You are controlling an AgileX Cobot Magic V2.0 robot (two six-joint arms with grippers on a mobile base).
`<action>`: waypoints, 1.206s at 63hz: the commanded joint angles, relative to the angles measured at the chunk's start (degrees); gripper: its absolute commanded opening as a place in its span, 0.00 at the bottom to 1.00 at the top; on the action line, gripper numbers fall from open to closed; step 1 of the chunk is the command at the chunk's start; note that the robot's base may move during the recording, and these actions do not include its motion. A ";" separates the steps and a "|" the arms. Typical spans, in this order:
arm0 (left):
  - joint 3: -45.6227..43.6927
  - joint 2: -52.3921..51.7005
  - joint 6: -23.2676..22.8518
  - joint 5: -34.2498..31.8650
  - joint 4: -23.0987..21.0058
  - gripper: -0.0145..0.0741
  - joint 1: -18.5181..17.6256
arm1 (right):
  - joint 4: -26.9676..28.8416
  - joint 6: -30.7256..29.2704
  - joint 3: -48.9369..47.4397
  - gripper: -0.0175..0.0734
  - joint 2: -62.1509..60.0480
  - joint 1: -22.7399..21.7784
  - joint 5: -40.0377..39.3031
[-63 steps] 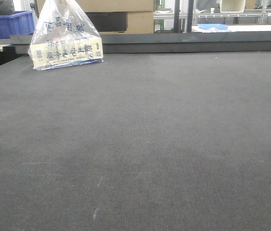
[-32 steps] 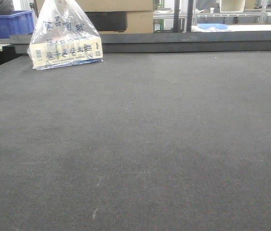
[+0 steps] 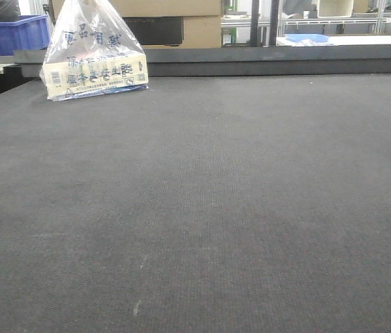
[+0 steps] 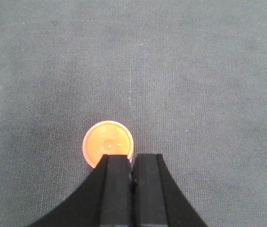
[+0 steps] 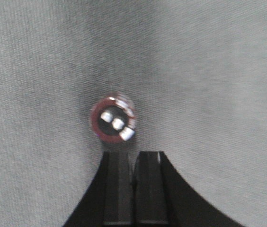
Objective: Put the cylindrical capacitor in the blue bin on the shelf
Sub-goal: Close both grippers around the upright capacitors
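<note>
Cylindrical capacitor (image 5: 113,124): one piece, dark red rim, seen end-on in the right wrist view with three pale metal terminals showing on its face. It sits on the desk (image 3: 251,208), just ahead of the right end effector (image 5: 134,158) and slightly to the left of its tips. Whether they touch cannot be told. The picture is somewhat blurred.

Right end effector: two black fingers (image 5: 118,184) pressed together with only a hairline seam between them, gripping nothing.

Orange round component (image 4: 108,144): one piece, also seen end-on, with a flat bright face bearing faint raised marks. It is on the desk, directly ahead of the left end effector (image 4: 132,163). The tip of one finger (image 4: 118,189) overlaps its lower edge in the left wrist view, and contact cannot be judged.

Left end effector: black fingers closed against each other, nothing held between them.

Desk: dark grey woven covering, with a raised dark ledge along the far edge.

Plastic bag (image 3: 95,52): clear, printed with blue characters, holding a pale yellow box. It stands at the far left of the desk, close to the ledge.

Blue plastic crate (image 3: 16,33): beyond the far left corner of the desk.

Cardboard boxes (image 3: 181,17): stacked behind the ledge, to the right of the bag.
</note>
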 commanded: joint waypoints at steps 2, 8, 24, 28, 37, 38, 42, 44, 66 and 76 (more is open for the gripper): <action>-0.52 -0.18 0.00 -1.00 0.03 0.04 0.21 | 0.38 -0.37 -0.50 0.18 0.78 0.60 -2.17; -0.52 -0.18 0.00 -1.00 0.03 0.04 0.21 | 1.29 -0.37 -0.53 0.42 0.82 1.40 -3.43; -0.52 -0.18 0.00 -1.00 0.03 0.04 0.21 | 1.99 -0.37 -0.53 0.57 4.72 1.40 -5.90; -0.52 -0.18 0.00 -1.00 0.03 0.04 0.21 | 1.99 -0.37 -0.53 0.57 6.56 1.40 -6.22; -0.52 -0.18 0.00 -1.00 0.03 0.04 0.21 | 1.74 -0.37 -0.53 0.57 10.94 1.40 -6.92; -0.52 -0.18 0.00 -1.00 0.03 0.04 0.21 | 1.74 -0.37 -0.53 0.57 11.24 1.40 -7.21; -0.52 -0.18 0.00 -1.00 0.03 0.04 0.21 | 1.74 -0.37 -0.53 0.57 12.35 1.40 -7.64; -0.52 -0.18 0.00 -1.00 0.03 0.04 0.21 | 1.74 -0.37 -0.53 0.57 12.73 1.40 -7.85; -0.52 0.71 -0.30 -0.56 -0.13 0.08 0.21 | 1.34 -0.37 -0.43 0.24 13.08 1.40 -8.08; -0.52 3.78 -0.30 0.02 -0.02 0.51 0.21 | 1.34 -0.37 -0.43 0.01 13.08 1.40 -7.96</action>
